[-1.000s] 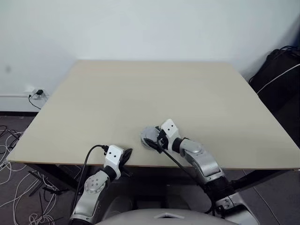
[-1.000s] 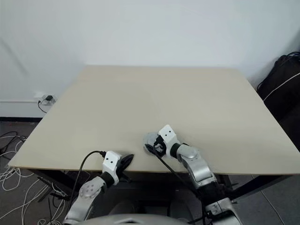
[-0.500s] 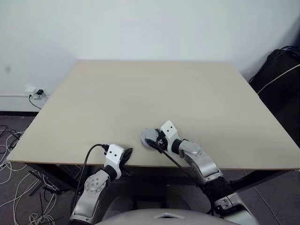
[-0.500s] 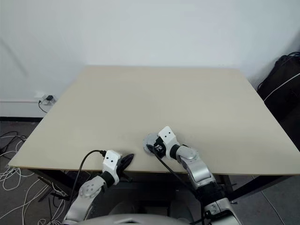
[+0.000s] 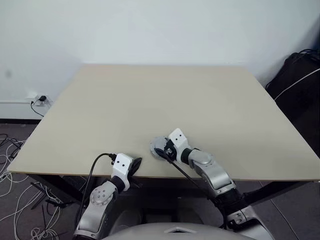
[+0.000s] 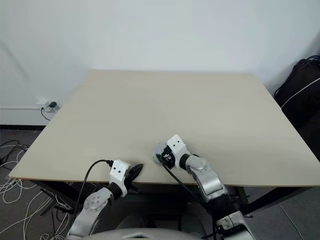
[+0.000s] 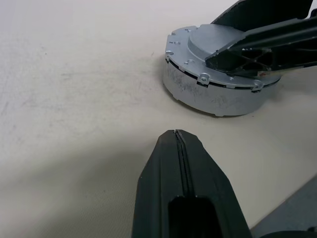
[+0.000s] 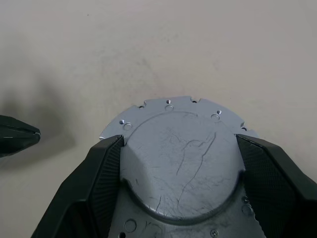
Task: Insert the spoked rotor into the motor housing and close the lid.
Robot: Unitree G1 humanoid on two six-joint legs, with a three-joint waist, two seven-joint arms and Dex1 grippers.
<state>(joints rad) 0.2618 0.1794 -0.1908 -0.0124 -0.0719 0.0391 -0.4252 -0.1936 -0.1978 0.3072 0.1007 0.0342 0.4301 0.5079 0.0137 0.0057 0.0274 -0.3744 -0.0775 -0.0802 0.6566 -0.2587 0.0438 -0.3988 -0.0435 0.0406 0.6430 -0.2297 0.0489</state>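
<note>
A round silver-grey drum stands near the table's front edge: the motor housing (image 7: 213, 96) with the lid (image 8: 183, 158) on top, its rim notched and its centre raised. My right gripper (image 8: 181, 144) reaches over it, and its fingers (image 8: 106, 168) press against both sides of the lid's raised centre. My left gripper (image 7: 176, 136) is shut and empty, a short way to the left of the drum at the table's front edge (image 5: 134, 162). The spoked rotor is hidden.
The beige table (image 5: 165, 100) stretches bare beyond the drum. A black bag (image 5: 300, 75) with cables sits on the floor to the right. A wall socket (image 5: 40, 99) and loose cables lie to the left.
My right hand has edged slightly left over the drum. The left arm and the drum have stayed still.
</note>
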